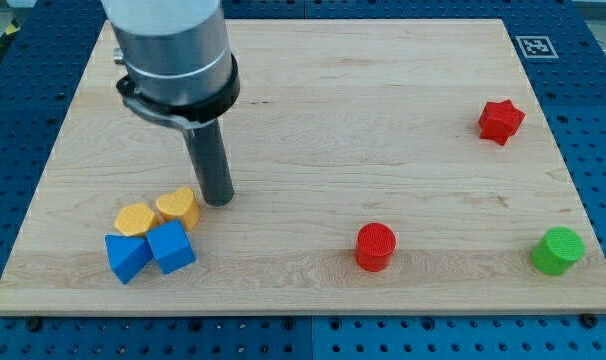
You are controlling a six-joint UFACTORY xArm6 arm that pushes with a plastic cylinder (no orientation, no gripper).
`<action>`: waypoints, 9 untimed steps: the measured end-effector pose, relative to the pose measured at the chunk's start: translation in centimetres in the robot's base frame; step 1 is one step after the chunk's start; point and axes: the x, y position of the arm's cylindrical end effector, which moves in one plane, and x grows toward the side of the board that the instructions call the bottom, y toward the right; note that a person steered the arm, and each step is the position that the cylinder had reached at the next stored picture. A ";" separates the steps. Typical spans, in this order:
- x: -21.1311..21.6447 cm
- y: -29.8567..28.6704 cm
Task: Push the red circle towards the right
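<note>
The red circle (375, 246) is a short red cylinder lying on the wooden board (383, 120), right of centre near the view's bottom. My tip (219, 201) rests on the board at the view's lower left, far to the left of the red circle. It stands just right of the yellow heart block (179, 208), close to it or touching.
A yellow hexagon block (136, 219) and two blue blocks (127, 256) (171, 246) cluster with the yellow heart at lower left. A red star block (500, 120) lies at upper right. A green cylinder (558, 250) lies at lower right near the board's edge.
</note>
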 end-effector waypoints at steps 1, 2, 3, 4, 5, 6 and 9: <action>-1.7 0.0; -2.0 3.0; -1.7 6.3; 1.1 6.6; 4.4 6.7; 7.7 7.1; 5.5 16.9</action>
